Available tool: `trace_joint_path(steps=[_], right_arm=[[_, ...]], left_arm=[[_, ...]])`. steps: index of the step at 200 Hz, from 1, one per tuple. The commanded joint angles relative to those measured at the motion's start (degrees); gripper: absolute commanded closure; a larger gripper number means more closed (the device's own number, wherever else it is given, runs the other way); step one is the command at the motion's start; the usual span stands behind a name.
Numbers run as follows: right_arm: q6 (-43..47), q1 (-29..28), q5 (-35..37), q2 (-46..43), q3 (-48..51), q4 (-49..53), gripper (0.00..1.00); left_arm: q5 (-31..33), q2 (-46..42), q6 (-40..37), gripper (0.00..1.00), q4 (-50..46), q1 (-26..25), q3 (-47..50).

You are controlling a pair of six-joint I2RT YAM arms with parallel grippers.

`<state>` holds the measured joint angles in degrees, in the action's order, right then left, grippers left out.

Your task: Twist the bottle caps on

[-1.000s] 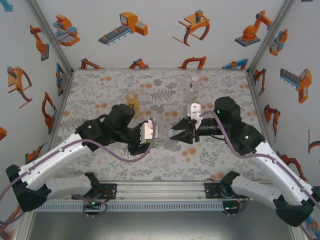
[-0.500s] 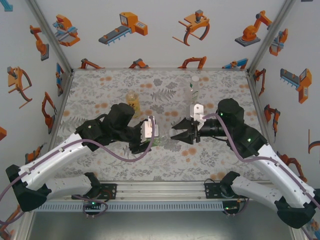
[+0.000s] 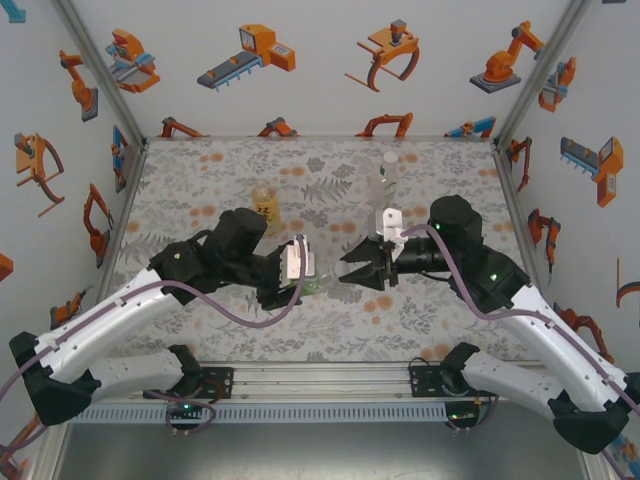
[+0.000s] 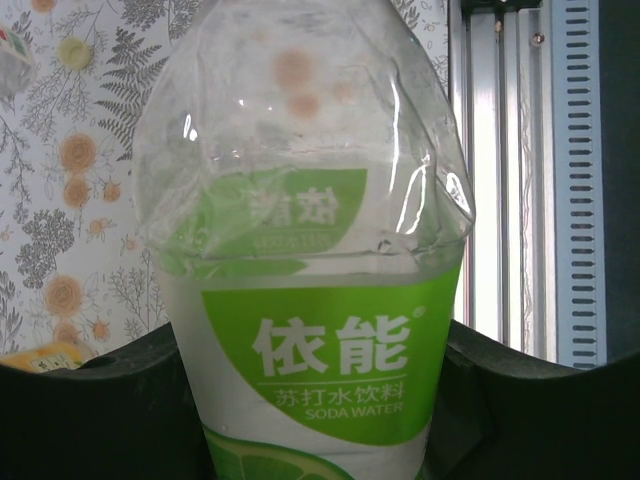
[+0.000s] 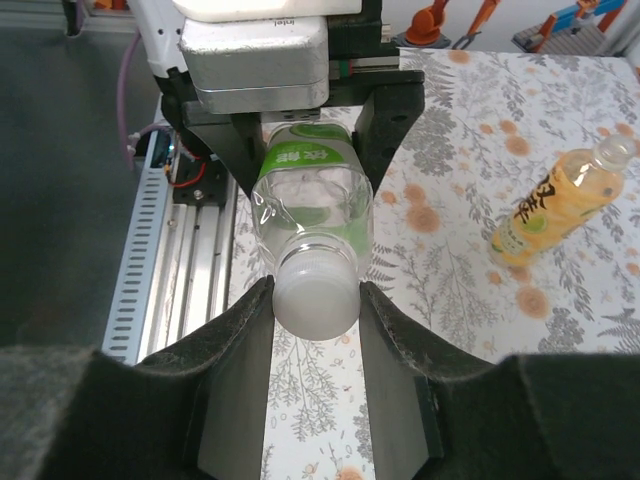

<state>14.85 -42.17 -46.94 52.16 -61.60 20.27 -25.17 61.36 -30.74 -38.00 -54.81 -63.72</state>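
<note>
Right wrist view gives you the right gripper (image 5: pixel 315 305) clenched on a whitish cap (image 5: pixel 316 285) at the neck of the green-labelled bottle (image 5: pixel 305 195), which is held sideways at mid-frame. Your left gripper (image 3: pixel 300 270) is clamped around that bottle's body. In the top view, an amber bottle (image 3: pixel 264 200) and a clear bottle (image 3: pixel 388 172) stand on the counter (image 3: pixel 200 180), above centre.
</note>
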Motion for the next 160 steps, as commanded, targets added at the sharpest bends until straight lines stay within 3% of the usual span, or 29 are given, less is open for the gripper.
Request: trace_joint_path(steps=[1,160], right_arm=[[-0.2,-0.3,-2.0,0.7,-1.8,0.2,1.0],[-0.2,-1.0,-5.3,1.7,-1.9,0.6,1.0]], left_arm=[[-4.5,-1.6,-2.6,1.0,1.1,-0.3,0.4],[-7.1,-1.7,-2.9,1.0,2.0,-0.4,-0.8]])
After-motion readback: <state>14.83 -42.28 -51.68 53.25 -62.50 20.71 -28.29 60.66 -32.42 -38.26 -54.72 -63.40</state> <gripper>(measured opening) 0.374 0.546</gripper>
